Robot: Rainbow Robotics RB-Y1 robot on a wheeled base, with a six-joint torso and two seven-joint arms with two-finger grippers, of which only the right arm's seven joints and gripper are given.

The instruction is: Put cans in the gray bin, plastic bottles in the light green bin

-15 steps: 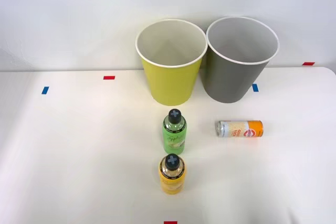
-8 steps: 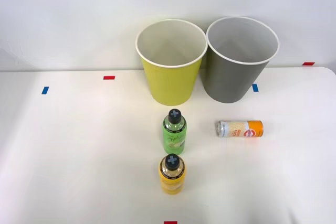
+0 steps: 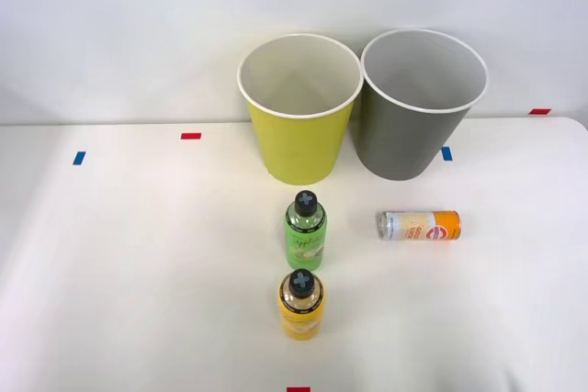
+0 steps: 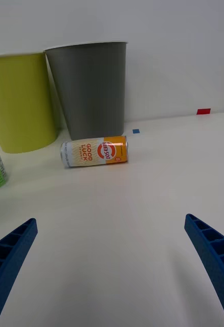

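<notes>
Before the gray bin point(image 4: 89, 89), a can point(image 4: 94, 152) on its side, facing the spread, empty pincer point(image 4: 112, 265).

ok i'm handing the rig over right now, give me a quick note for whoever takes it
Right gripper: open, holding nothing, low over the table and facing the can.
Can: lying on its side on the table in front of the gray bin.
Green bottle and yellow-orange bottle: upright, one behind the other, in front of the light green bin.
Done: nothing sorted; what shows of both bins' insides is bare.
Left: can into the gray bin, both bottles into the light green bin. The can looks like the likely first pick.
</notes>
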